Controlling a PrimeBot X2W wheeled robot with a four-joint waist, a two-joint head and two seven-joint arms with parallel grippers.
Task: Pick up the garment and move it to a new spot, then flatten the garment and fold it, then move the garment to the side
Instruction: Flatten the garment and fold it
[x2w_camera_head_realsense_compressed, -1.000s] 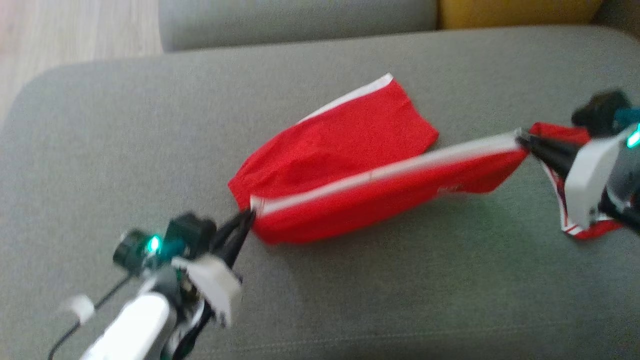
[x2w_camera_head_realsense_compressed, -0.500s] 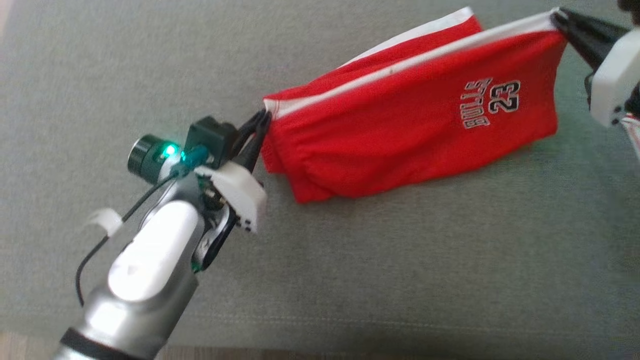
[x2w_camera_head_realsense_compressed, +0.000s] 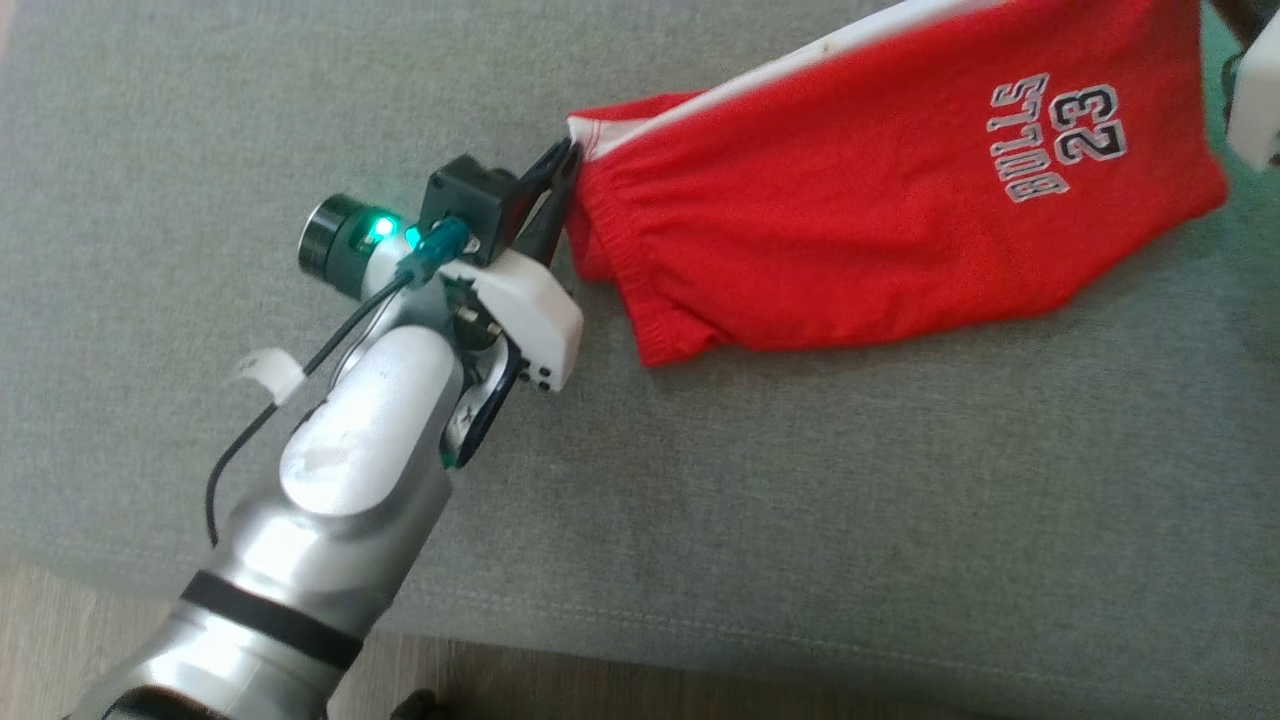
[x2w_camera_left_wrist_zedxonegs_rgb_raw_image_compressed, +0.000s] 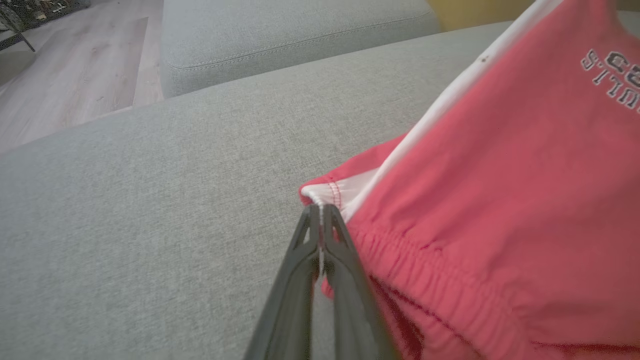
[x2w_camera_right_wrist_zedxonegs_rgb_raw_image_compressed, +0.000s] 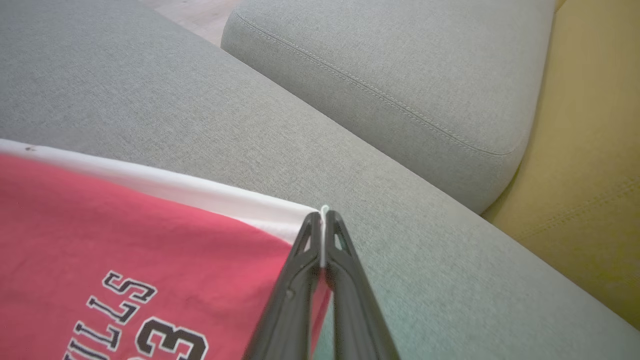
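Note:
The garment (x2w_camera_head_realsense_compressed: 880, 210) is a pair of red shorts with a white side stripe and "BULLS 23" printed on it, stretched in the air over a grey cushion (x2w_camera_head_realsense_compressed: 700, 500). My left gripper (x2w_camera_head_realsense_compressed: 562, 165) is shut on its waistband corner; the left wrist view shows the gripper (x2w_camera_left_wrist_zedxonegs_rgb_raw_image_compressed: 320, 212) pinching the white seam of the garment (x2w_camera_left_wrist_zedxonegs_rgb_raw_image_compressed: 500, 200). At the far end my right gripper (x2w_camera_right_wrist_zedxonegs_rgb_raw_image_compressed: 322, 217) is shut on the white hem corner of the garment (x2w_camera_right_wrist_zedxonegs_rgb_raw_image_compressed: 125, 230). The lower edge of the shorts hangs down toward the cushion.
A second grey cushion (x2w_camera_right_wrist_zedxonegs_rgb_raw_image_compressed: 400, 65) lies beyond the one below the shorts, with a yellow cushion (x2w_camera_right_wrist_zedxonegs_rgb_raw_image_compressed: 590, 150) beside it. Wooden floor (x2w_camera_left_wrist_zedxonegs_rgb_raw_image_compressed: 75, 65) shows past the cushion's far side, and more floor (x2w_camera_head_realsense_compressed: 60, 640) at its near edge.
The head camera has swung down and nearer. Both grippers have lowered the shorts, which now hang stretched with the printed face toward me instead of lying partly on the cushion.

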